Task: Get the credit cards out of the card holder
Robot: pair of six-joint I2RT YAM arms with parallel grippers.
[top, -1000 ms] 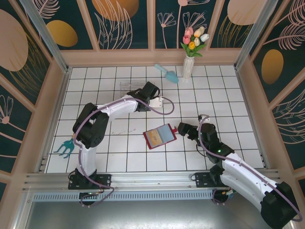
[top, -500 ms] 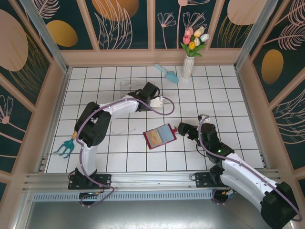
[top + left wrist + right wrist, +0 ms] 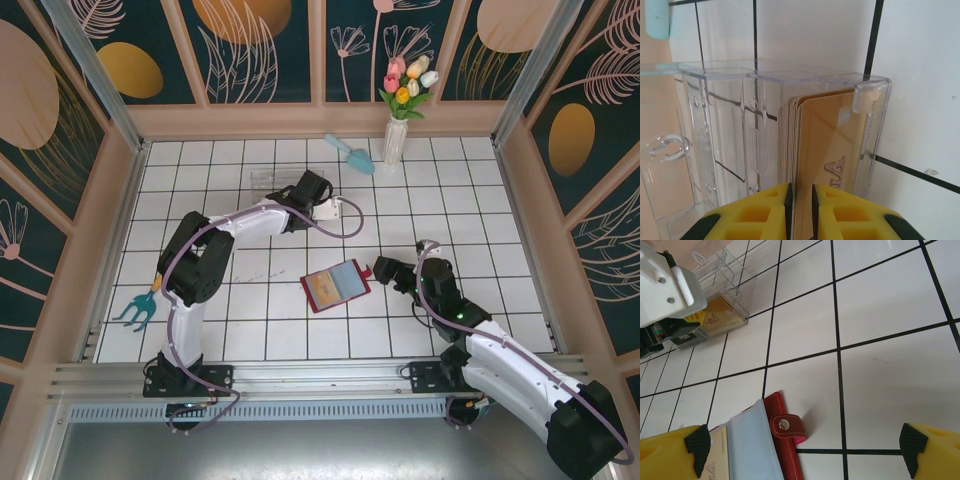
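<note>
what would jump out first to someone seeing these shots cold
The red card holder lies open mid-table on the white tiles. Further back, the yellow left fingers sit nearly together at a row of gold cards standing in a clear box. Bright tulips stand in a vase at the far edge.

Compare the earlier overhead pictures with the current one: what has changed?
The left arm's elbow edged slightly right; the left gripper stayed at the clear box, jaws a slit apart around a gold card; release unclear. Right gripper, open, and red card holder unchanged.
</note>
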